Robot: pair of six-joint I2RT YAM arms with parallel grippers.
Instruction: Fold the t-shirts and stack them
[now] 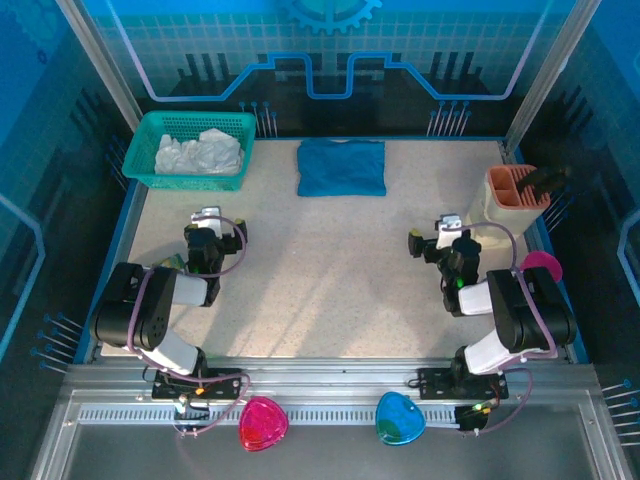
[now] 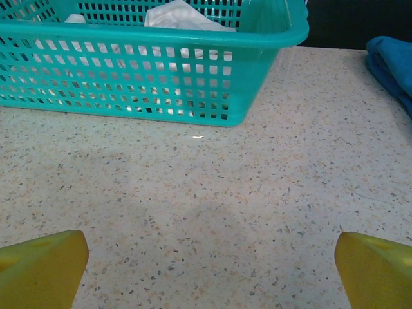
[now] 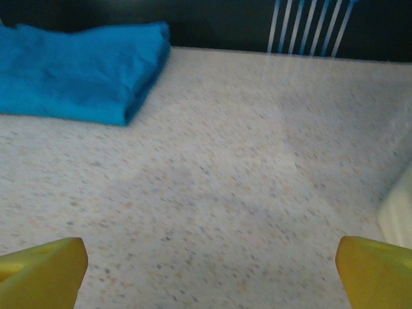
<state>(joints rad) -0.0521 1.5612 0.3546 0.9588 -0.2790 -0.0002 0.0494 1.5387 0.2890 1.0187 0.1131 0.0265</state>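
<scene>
A teal-blue t-shirt (image 1: 341, 167) lies folded in a neat rectangle at the back middle of the table; the right wrist view has it at upper left (image 3: 77, 67), and its edge appears at the far right of the left wrist view (image 2: 393, 67). A white t-shirt (image 1: 200, 153) sits crumpled in the green mesh basket (image 1: 150, 178), and it peeks over the rim in the left wrist view (image 2: 180, 16). My left gripper (image 1: 207, 218) hangs open over bare table, well short of the basket (image 2: 193, 96). My right gripper (image 1: 447, 224) is open too, over bare table right of the shirt.
An orange and white holder (image 1: 510, 200) with a dark tool in it stands at the right edge, close beside my right arm. A pink disc (image 1: 541, 266) lies near that arm. Railings and dark panels border the table on three sides.
</scene>
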